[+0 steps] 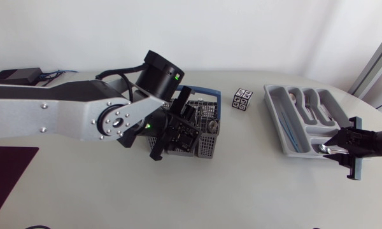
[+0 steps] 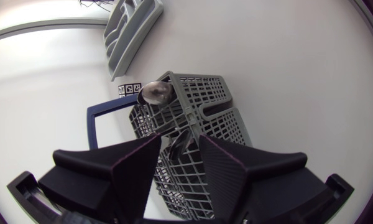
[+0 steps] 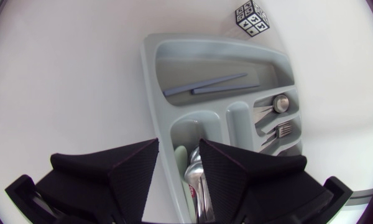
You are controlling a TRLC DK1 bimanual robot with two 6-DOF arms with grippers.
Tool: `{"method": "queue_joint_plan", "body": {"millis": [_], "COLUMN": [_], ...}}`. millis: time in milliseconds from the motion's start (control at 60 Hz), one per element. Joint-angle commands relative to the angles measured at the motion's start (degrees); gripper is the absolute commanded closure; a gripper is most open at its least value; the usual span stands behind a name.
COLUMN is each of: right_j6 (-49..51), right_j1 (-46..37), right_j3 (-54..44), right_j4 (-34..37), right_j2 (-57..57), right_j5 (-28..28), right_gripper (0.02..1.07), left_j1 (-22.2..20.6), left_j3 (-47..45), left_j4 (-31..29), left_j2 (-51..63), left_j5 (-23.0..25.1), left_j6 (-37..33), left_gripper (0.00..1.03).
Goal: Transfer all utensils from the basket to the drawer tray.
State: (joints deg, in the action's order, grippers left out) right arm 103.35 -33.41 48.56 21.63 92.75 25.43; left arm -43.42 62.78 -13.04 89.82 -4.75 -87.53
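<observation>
Grey mesh basket [image 2: 217,93], blue-handled, held a shiny spoon [image 2: 154,93]; left claw [image 2: 179,146] hung over the basket, fingers apart. Well right of the basket, right claw [image 3: 178,149] gaped over the tray [image 3: 150,81].

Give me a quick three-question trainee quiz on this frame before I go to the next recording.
1. True or false: the chopsticks lie in the tray's longest compartment.
2. Fill in: the cube stands between the basket and the ____.
3. The left gripper hangs over: A) the basket, B) the tray, C) the cube.
Key: 1 true; 2 tray; 3 A.
</observation>
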Motion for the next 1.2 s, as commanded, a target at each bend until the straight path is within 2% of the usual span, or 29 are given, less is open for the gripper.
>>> {"method": "queue_joint_plan", "body": {"millis": [0, 133, 233, 817, 900, 1183], "right_j6": [-0.17, -0.43, -0.69, -2.54, -2.80, -2.63], "right_j1": [0.80, 1.15, 1.59, 3.79, 4.23, 4.67], "right_j3": [-2.85, -4.87, -6.10, -10.32, -10.59, -12.43], "right_j4": [-0.09, 0.61, 0.61, 1.14, 1.31, 2.19], "right_j2": [-3.01, -6.18, -7.58, -14.79, -15.32, -18.31], "right_j5": [0.85, 2.17, 2.43, 3.66, 3.75, 3.75], "right_gripper": [0.56, 0.54, 0.53, 0.53, 0.53, 0.53], "left_j1": [-0.35, -0.09, 0.00, 1.14, 1.50, 5.36], "left_j3": [1.46, 1.82, 2.34, 5.16, 7.79, 20.98], "left_j4": [1.00, 1.52, 1.61, -1.11, -4.45, -16.41], "left_j2": [2.20, 3.17, 3.34, -1.14, -1.49, 1.50], "left_j5": [-0.52, -0.96, -1.13, -1.22, -0.78, 5.63], "left_j6": [-2.91, -3.44, -3.44, -1.51, -0.80, 6.40], "left_gripper": [0.77, 0.86, 1.00, 1.00, 1.00, 1.00]}}
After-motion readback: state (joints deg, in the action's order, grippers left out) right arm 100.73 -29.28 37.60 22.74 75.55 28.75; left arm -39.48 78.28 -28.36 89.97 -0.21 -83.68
